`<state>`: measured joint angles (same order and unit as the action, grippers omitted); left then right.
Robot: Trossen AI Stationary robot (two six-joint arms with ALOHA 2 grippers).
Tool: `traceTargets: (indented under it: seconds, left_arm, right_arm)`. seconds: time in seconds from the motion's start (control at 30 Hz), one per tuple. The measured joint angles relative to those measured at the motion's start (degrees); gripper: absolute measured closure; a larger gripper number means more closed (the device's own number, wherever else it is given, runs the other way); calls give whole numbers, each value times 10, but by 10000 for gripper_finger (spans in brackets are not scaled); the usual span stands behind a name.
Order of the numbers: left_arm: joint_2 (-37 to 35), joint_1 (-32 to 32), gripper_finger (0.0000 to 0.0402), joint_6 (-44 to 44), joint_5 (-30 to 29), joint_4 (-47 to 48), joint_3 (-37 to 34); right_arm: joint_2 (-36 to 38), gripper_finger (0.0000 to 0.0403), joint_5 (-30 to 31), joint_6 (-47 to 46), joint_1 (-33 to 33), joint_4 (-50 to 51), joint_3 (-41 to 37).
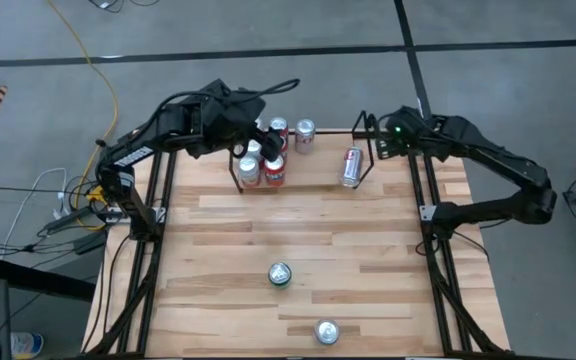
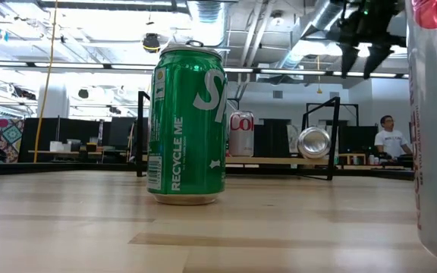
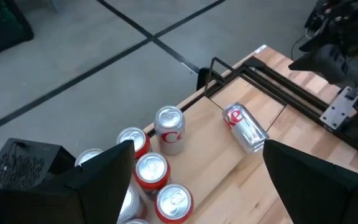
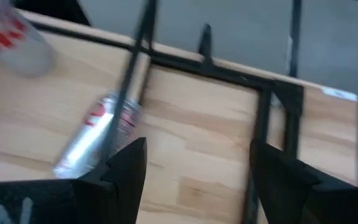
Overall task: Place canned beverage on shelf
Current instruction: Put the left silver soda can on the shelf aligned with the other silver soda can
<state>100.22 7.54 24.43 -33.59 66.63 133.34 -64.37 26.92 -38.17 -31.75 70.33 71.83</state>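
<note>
The shelf stands at the table's far edge, a low black wire rack on a wood floor; its right looped end also shows in the low view. Several red-and-silver cans stand upright at its left end. One can lies on its side near the right end, and also shows in the left wrist view and the right wrist view. My left gripper hovers open above the standing cans, touching nothing. My right gripper is open and empty above the shelf's right end, beside the lying can.
A green can stands upright mid-table and is close in the low view. A silver can stands near the table's front edge. The black tubular frame runs along both table sides. A person shows far off in the room.
</note>
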Motion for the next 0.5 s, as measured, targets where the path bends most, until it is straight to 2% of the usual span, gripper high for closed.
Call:
traceTargets:
  seconds: [0.2, 0.5]
  left_arm:
    - [0, -1, 61, 0, 1, 0, 0]
    - [0, -16, 61, -7, 3, 0, 0]
  right_arm:
    - [-42, 143, -5, 10, -19, 2, 0]
    - [-113, 143, -66, 69, -11, -67, 0]
